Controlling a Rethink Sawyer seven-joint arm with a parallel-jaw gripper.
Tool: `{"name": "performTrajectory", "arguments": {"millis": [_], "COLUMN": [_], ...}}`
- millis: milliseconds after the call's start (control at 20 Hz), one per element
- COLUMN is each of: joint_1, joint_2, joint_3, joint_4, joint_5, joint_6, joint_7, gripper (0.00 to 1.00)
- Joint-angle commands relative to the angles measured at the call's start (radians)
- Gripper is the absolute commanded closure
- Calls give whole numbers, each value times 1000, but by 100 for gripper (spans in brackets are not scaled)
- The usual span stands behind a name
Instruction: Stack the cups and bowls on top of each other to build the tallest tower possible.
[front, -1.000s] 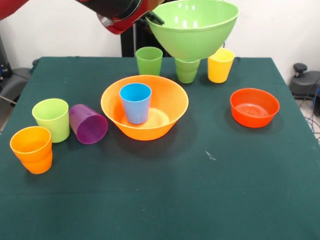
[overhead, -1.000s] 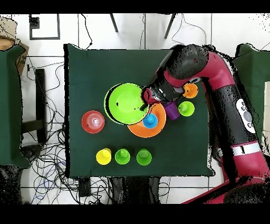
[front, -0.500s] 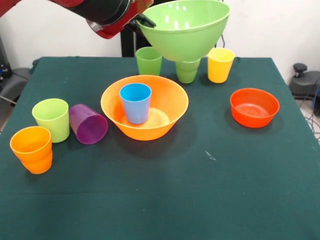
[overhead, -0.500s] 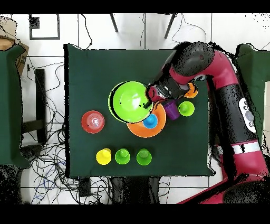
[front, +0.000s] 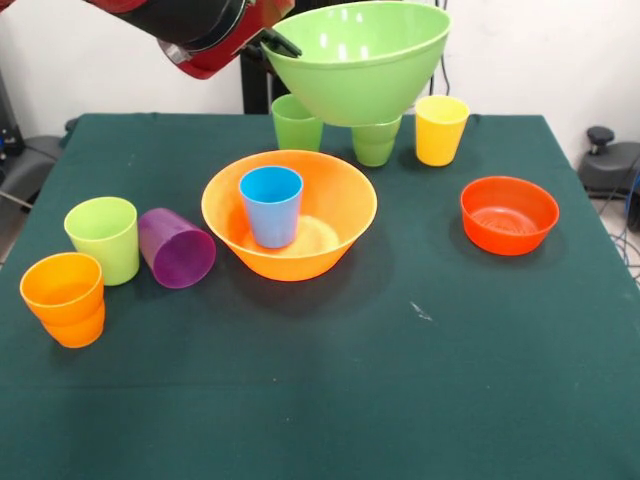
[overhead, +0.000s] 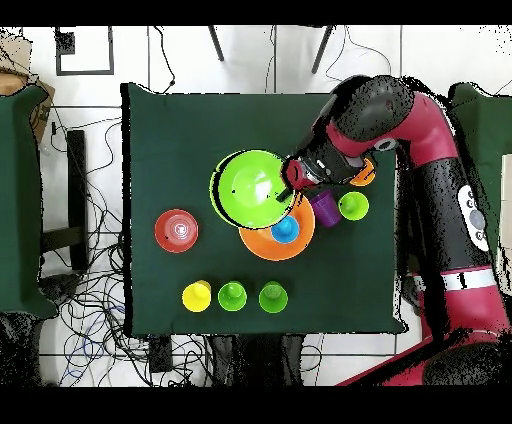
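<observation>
Nearest the front camera, at the left, the orange cup (front: 64, 298) stands upright on the green table (front: 400, 380). Just behind it is the lime cup (front: 103, 238), also upright, and touching that the purple cup (front: 176, 248) lies on its side, mouth toward the camera. At the middle sits the orange bowl (front: 289, 214) with the blue cup (front: 271, 205) upright inside it. To the right, well apart, the red bowl (front: 509, 214) rests on the cloth. Farther back stand three upright cups in a row: a green cup (front: 297, 122), a second green one (front: 375, 140) partly hidden, and the yellow cup (front: 441, 129). In front of that row the lime bowl (front: 356, 58) hangs in the air, tilted, clear of the table. The gripper (front: 280, 43) is clamped on its rim at the left edge. In the overhead view the lime bowl (overhead: 254, 188) overlaps the orange bowl's (overhead: 278, 240) edge, with the gripper (overhead: 291, 180) at its side
</observation>
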Motion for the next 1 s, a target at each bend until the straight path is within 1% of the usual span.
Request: {"name": "performTrajectory", "arguments": {"millis": [50,200,500,800,1000], "joint_1": [12,13,6,1,4], "joint_2": [-8,-21,-42,-63,-63], "joint_3": [-29,-30,-23,-15,-14], "joint_4": [-48,-46,-29,-21,-30], "joint_5": [-72,-97,-117,-150,-164], "joint_6": [20,6,3,-2,4], "joint_7": [-342,-359,-366,-401,-424], "gripper": [100,100,100,100,100]}}
